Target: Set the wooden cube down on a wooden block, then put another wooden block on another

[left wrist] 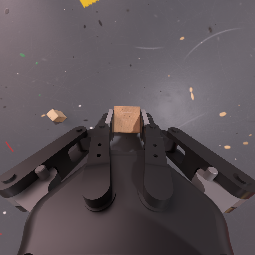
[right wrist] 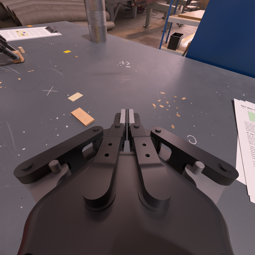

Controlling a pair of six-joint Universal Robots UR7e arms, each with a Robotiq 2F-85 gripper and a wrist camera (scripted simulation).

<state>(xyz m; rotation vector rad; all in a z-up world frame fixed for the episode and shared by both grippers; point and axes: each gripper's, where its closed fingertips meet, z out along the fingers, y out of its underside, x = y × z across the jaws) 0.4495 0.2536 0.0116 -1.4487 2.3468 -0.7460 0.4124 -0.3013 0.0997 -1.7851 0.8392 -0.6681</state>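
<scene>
My gripper clamps the cube at frame centre above the grey table; a pale block lies at left.

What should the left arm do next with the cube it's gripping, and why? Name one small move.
Probably carry the wooden cube toward the pale wooden block lying left of it. The left gripper is shut on the cube, with nothing stacked yet. The right gripper is shut and empty near the flat wooden block.
</scene>
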